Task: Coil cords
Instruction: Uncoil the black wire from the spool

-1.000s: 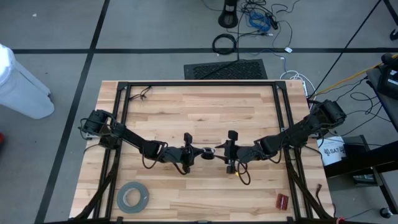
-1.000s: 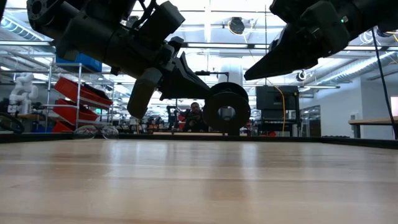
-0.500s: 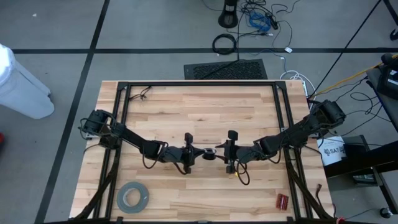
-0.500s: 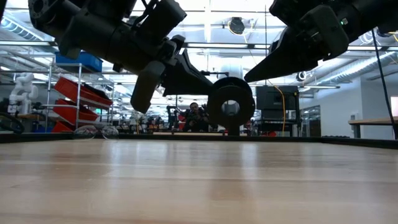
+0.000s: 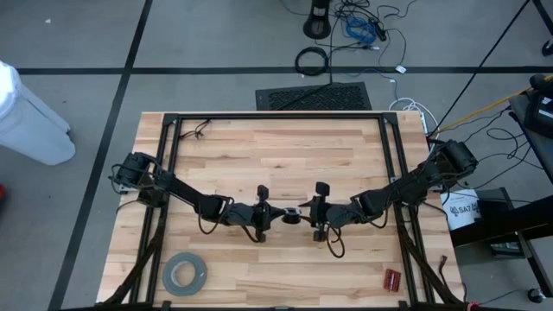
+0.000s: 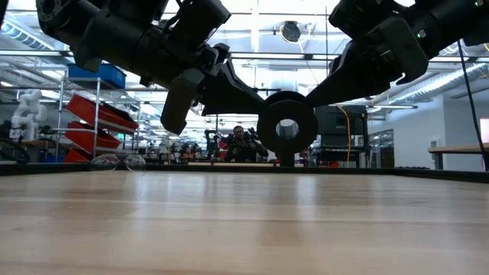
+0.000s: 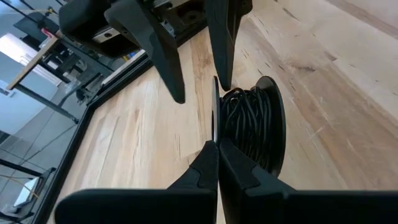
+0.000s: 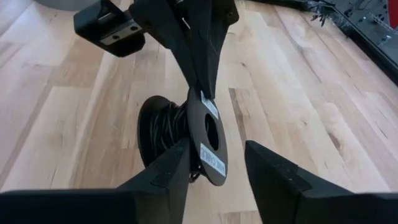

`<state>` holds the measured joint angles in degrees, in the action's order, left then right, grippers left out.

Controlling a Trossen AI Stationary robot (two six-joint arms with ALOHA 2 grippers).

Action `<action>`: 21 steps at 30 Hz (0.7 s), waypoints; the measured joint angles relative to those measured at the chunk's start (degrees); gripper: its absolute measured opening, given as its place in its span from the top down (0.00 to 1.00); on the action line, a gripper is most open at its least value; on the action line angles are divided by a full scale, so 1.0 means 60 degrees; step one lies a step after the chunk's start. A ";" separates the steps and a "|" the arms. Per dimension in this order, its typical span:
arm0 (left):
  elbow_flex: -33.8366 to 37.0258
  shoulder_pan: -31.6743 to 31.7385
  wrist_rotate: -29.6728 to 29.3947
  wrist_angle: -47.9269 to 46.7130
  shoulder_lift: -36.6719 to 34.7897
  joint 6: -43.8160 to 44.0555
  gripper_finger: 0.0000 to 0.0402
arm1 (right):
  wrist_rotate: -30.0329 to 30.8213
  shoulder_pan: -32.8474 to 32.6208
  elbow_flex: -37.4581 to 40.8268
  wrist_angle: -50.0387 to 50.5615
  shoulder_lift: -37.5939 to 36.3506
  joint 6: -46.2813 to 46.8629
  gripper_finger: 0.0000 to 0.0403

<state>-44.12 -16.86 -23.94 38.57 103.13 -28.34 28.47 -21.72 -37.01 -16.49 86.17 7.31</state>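
Small black plastic spool wound with thin dark wire hanging mid-surface, pinched by closed left claw; sitting right between open right claw fingers, axis pointing across the claw-to-claw line.

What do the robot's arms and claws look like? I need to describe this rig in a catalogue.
Both arms are matte black, built from chunky jointed segments with thin black cables looping alongside. The left claw has two flat, tapering black fingers. The right claw has the same wedge-shaped fingers. A small pale plate shows behind the fingers on each.
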 joint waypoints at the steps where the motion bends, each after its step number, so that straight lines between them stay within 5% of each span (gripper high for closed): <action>1: 0.0000 0.0000 0.0000 0.0000 0.0000 0.0007 1.00 | -0.0003 -0.0001 0.0000 0.0000 0.0000 -0.0004 0.69; 14: -0.0386 -0.0018 0.0145 -0.0149 0.0000 0.0455 1.00 | -0.0362 0.0030 0.0000 0.0052 0.0000 -0.0018 0.97; 21: -0.0401 -0.0038 0.0146 -0.0200 0.0000 0.0475 0.97 | -0.0360 0.0030 0.0004 0.0045 0.0000 0.0120 0.99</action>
<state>-46.52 -17.09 -23.07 37.37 103.13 -25.49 26.31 -21.54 -36.99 -16.22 86.17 8.03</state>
